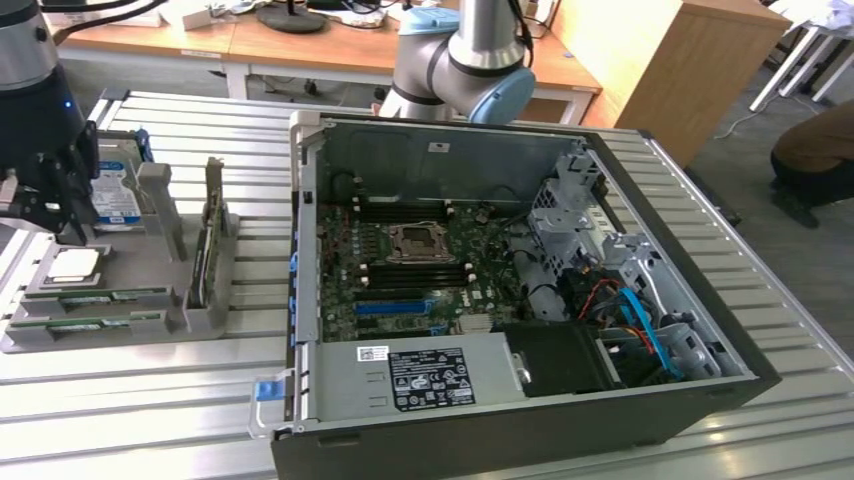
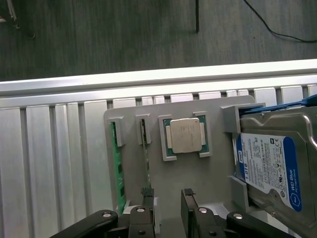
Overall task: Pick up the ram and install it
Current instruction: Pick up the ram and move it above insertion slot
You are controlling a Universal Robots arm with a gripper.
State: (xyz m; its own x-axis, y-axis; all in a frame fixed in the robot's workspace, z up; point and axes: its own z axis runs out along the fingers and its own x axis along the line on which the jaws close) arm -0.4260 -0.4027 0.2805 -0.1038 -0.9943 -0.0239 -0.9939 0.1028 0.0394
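- Gripper (image 2: pixel 166 204) released: its two dark fingers (image 2: pixel 145 198) stand apart with nothing clamped between them. Only the bare grey floor of the holder shows in the gap.
- Holder (image 2: pixel 208 178): a grey tray with moulded pockets. It sits on the slatted metal table (image 1: pixel 134 400), to the exterior view's left of the computer case (image 1: pixel 534 430).
- Ram stick (image 2: pixel 145 158): thin and green, set on edge in a narrow slot of the holder, just beside the processor pocket. One end runs under the tip of one gripper finger. Whether finger and stick touch, I cannot tell.
- Second ram stick (image 2: pixel 117 168): green, on edge in the outermost slot. It lies parallel to the first and apart from it, at the holder's rim.
- Both sticks are seated in the holder, well apart from the case.
- Processor (image 2: pixel 185 136): a square silver chip lying flat in its own pocket, between the ram slots and the hard drive.
- Hard drive (image 2: pixel 270 163): silver with a blue-and-white label, propped at a tilt in the holder on the far side of the processor from the ram.
- Exterior view: the arm (image 1: pixel 34 120) hangs over the holder, above the end with the hard drive and processor.
- Case lies on its side with the panel off and the motherboard (image 1: pixel 414 260) exposed. A grey power supply (image 1: pixel 427 375) sits along the near edge.
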